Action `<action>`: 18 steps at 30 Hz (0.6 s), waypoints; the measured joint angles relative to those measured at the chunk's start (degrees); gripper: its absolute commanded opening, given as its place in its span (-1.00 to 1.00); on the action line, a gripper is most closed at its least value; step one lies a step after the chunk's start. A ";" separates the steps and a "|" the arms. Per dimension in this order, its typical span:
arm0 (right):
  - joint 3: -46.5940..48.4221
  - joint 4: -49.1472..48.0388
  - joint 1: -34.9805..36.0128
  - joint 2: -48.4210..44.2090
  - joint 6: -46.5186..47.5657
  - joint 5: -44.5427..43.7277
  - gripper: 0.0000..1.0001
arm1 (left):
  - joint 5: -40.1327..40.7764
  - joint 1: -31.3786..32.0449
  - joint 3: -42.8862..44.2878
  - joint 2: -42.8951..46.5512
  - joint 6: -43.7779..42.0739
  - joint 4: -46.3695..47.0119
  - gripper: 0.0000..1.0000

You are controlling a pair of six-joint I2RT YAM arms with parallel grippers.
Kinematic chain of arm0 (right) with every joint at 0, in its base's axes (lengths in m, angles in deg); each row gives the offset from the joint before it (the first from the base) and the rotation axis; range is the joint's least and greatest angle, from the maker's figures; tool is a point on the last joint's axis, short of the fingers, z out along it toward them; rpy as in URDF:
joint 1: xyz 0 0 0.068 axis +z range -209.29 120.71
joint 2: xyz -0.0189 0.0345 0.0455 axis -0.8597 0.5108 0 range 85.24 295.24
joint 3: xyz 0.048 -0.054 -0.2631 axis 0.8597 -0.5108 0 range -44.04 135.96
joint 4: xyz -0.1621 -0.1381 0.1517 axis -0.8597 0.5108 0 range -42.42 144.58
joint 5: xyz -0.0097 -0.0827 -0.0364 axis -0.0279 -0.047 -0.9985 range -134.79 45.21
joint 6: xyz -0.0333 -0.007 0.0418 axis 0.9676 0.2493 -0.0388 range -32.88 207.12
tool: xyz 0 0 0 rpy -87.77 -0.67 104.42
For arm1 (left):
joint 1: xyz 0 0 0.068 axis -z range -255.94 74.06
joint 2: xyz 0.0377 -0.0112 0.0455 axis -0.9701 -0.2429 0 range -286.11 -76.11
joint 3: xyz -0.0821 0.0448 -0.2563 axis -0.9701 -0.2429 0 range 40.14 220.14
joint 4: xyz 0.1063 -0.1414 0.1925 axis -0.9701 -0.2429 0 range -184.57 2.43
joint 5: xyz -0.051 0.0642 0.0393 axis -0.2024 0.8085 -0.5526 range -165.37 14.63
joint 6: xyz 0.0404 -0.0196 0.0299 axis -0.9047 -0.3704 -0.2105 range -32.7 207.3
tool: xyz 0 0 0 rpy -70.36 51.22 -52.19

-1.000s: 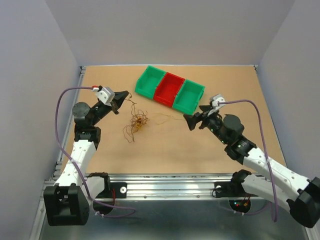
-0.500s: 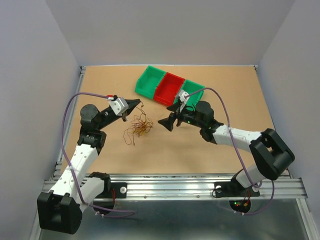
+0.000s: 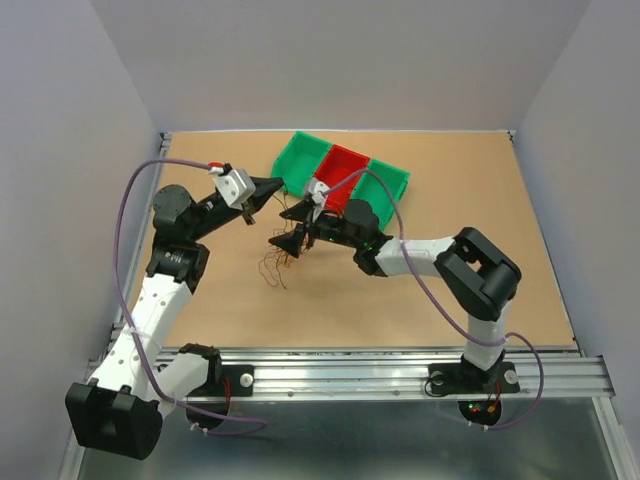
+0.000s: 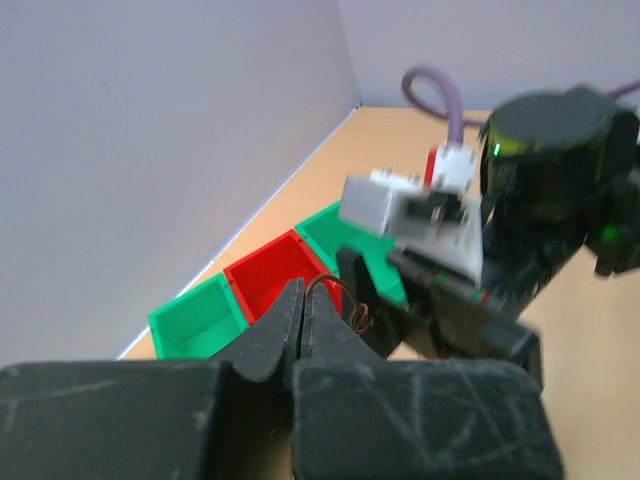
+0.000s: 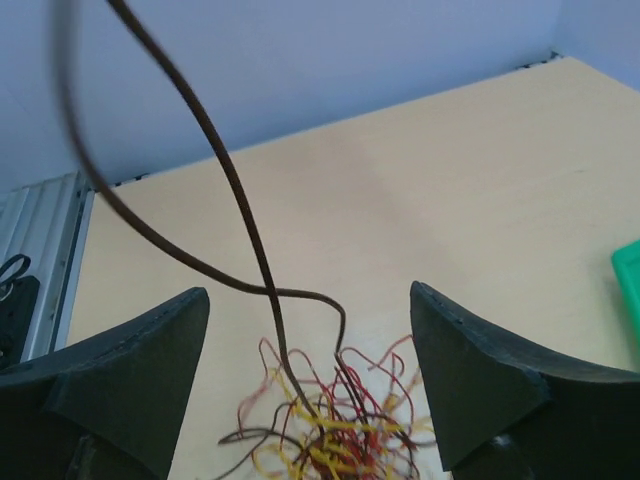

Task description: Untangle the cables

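As right gripper (image 3: 285, 228) is brought across from far right, wide-spread jaws are set over cable clump (image 5: 325, 440) on table (image 3: 450, 280) before bins (image 3: 340, 178); dark strand (image 5: 268, 290) is kept pinched by left gripper (image 4: 303, 300); separating grab is judged next.

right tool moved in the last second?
Yes. The right tool swung left across the table, from in front of the right-hand green bin to in front of the left-hand green bin, now open over the cables.

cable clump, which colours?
The cables are red, yellow and dark brown; right wrist view shows them best.
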 measured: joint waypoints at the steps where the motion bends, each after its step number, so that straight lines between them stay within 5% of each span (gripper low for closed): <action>1: 1.68 -0.48 0.74 1.97 -0.15 -0.24 0.48 | -0.02 0.02 1.70 -0.09 0.26 -1.16 -1.00; 4: 6.71 -1.68 2.49 8.15 -1.01 -1.09 0.18 | 0.04 0.09 13.18 -2.12 0.39 -7.80 -1.00; 9: 9.25 -2.19 3.87 12.31 -2.71 -2.40 -0.34 | 6.99 0.09 44.02 -8.33 0.17 -17.27 -1.00; 13: 9.27 -2.38 3.91 12.46 -3.56 -3.17 -0.28 | 17.03 0.09 61.16 -8.85 1.05 -17.18 -1.00; 18: 9.27 -3.08 3.91 12.46 -3.78 -4.50 -0.09 | 27.87 0.09 63.56 -4.17 4.33 -13.60 -1.00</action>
